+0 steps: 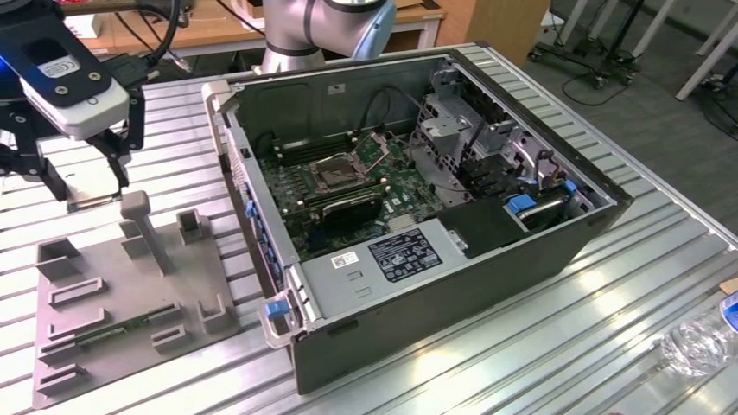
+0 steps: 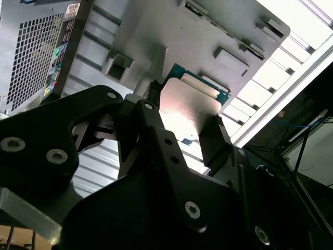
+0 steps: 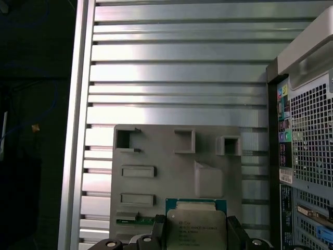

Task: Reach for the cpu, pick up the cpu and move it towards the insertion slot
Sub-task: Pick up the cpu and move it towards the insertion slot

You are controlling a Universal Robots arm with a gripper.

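- The claw (image 1: 86, 186) hangs over the far end of the grey fixture plate (image 1: 127, 320), at the exterior view's left, well apart from the open computer case (image 1: 438, 216); in the second wrist view its two dark fingers (image 2: 216, 143) stand on opposite edges of the cpu (image 2: 190, 112), so it reads as closed on the chip by its sides.
- The edge grip seems chosen to keep the silvery-white top bare and the chip flat; in the first wrist view the cpu (image 3: 196, 226) sits level between the fingers with its green border showing.
- The cpu is already lifted clear of the plate; it is held high by the plate's far end, higher than the raised blocks (image 3: 184, 141) that seem meant to locate parts.
- The long green memory stick (image 3: 134, 221) lies in its groove on the plate, well below the chip, untouched.
- The insertion slot (image 1: 334, 175) sits inside the case on the green motherboard, its metal frame open around a dark centre; the cpu is well apart from it, across the slatted metal counter (image 1: 600, 285), so the carry across looks not yet done.
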